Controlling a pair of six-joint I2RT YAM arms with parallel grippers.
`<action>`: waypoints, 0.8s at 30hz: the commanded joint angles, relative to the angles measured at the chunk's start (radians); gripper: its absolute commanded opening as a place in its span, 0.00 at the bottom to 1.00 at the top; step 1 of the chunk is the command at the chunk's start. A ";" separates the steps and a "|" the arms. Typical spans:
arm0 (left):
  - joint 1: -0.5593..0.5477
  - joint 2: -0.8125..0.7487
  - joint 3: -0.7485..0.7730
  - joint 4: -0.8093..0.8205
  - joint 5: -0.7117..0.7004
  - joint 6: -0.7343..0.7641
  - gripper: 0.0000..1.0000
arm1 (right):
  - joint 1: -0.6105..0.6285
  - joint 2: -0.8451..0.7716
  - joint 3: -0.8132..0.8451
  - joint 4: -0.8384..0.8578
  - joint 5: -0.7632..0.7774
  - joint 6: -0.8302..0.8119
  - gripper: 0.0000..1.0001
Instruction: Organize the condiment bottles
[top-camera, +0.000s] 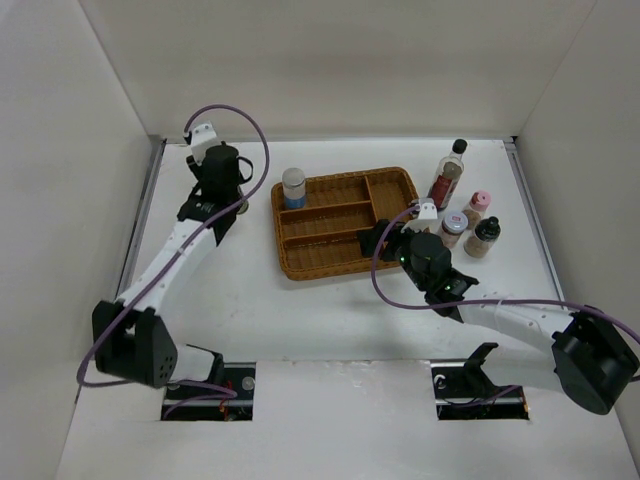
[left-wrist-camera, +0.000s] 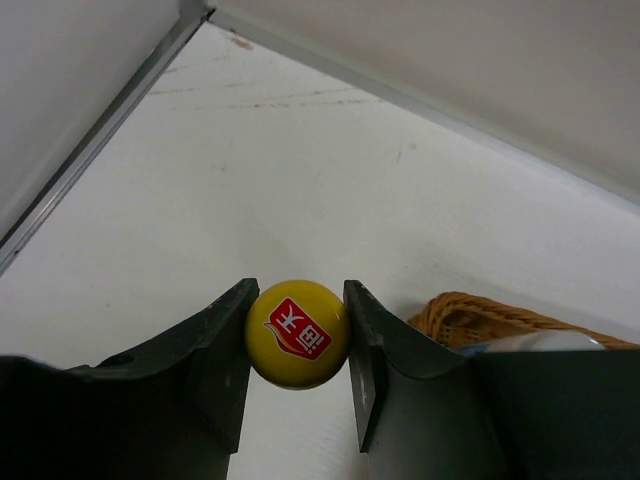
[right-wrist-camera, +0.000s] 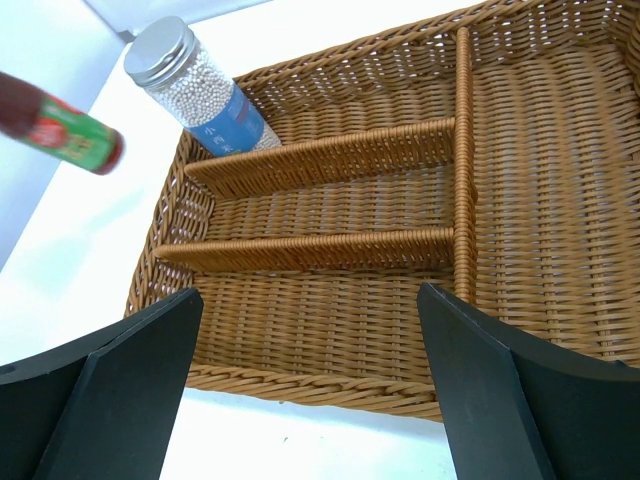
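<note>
Left wrist view, lower centre: pinching the yellow-capped sauce bottle (left-wrist-camera: 297, 335) by its cap with the left gripper (left-wrist-camera: 299, 292). Probably light and rigid, yet glossy and rounded, so prone to slipping; best squeezed squarely. Hovering the right gripper (right-wrist-camera: 307, 295) wide over the wicker tray (right-wrist-camera: 300, 385).

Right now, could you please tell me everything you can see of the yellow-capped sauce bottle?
The yellow-capped sauce bottle has a round, glossy yellow cap with a red label, clamped on both sides by the left hand's dark fingers. The right wrist view shows its dark red body with a red-and-green label. It is left of the wicker tray, outside it.
</note>
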 joint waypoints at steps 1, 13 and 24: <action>-0.047 -0.152 -0.021 0.148 -0.045 -0.001 0.17 | 0.008 -0.004 0.025 0.044 0.013 -0.009 0.95; -0.301 -0.182 -0.046 0.182 -0.048 -0.010 0.18 | 0.008 -0.013 0.019 0.051 0.015 -0.011 0.96; -0.372 -0.058 0.007 0.235 -0.025 0.005 0.18 | 0.005 -0.022 0.013 0.052 0.015 -0.011 0.96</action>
